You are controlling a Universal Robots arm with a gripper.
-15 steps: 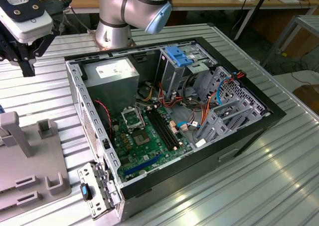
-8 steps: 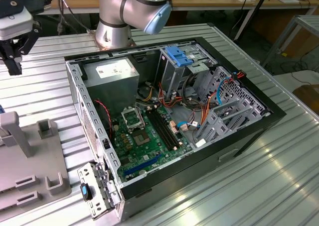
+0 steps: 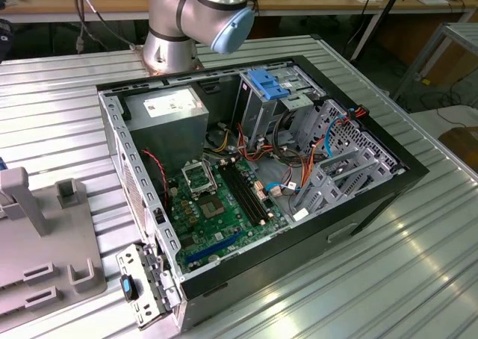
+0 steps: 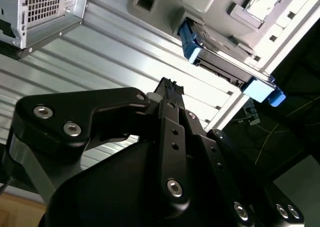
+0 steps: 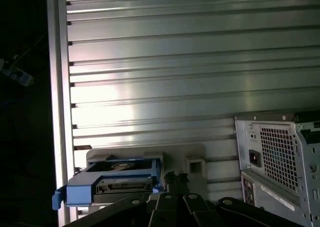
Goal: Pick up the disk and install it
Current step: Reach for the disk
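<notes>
The disk (image 4: 226, 63) is a grey metal drive with bright blue side rails, and it sits in a grey holder (image 4: 210, 7) on the ribbed metal table. In the first wrist view the disk (image 5: 114, 181) lies at the table's edge, just beside my fingertips. My gripper (image 4: 170, 86) hovers over the table a short way from the disk, apart from it. Its black fingers meet at the tip with nothing between them, as the gripper (image 5: 175, 178) also looks in the first wrist view.
An open computer case (image 3: 254, 167) lies on the table (image 3: 418, 272), with a pale-blue bracket (image 3: 267, 84) and metal drive cages (image 3: 351, 156) inside. Its rear panel (image 5: 280, 162) stands close to the gripper. A grey fixture (image 3: 45, 234) sits at the exterior view's left.
</notes>
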